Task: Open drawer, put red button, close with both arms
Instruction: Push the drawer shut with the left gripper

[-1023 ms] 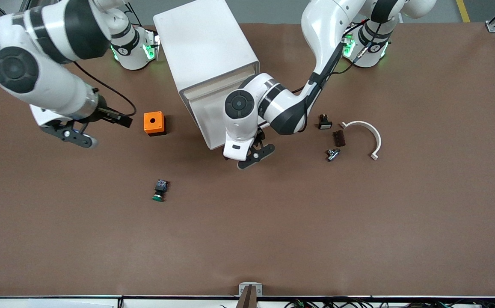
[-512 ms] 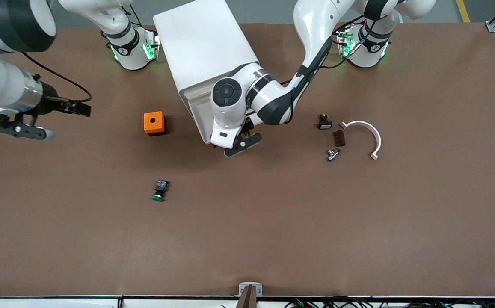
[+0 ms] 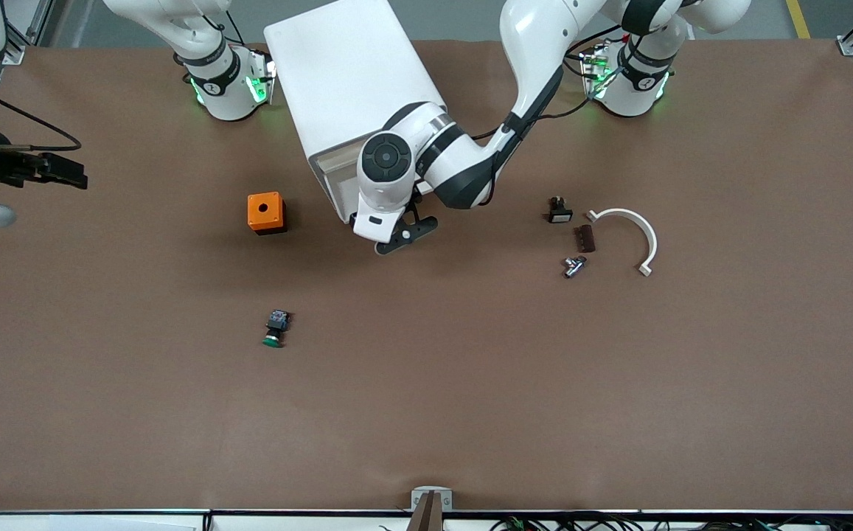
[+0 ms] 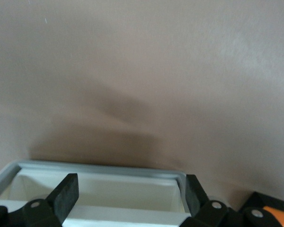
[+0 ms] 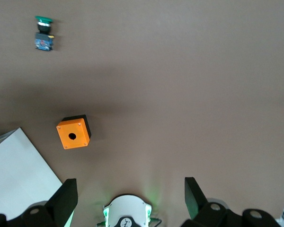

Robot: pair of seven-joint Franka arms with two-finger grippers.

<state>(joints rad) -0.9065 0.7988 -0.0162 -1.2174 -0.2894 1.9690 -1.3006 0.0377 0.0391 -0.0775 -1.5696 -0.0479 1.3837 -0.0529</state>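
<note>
Left gripper spread wide at the drawer front on the cabinet; right gripper also spread, up over table's right-arm end.

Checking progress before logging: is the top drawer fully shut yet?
Not fully. The drawer shows its open rim and pale inside between the open left gripper fingers, by the cabinet.

Light was bright and even from above; the tabletop showed soft shadows. The left wrist view was blurred, with one dark shadow.
</note>
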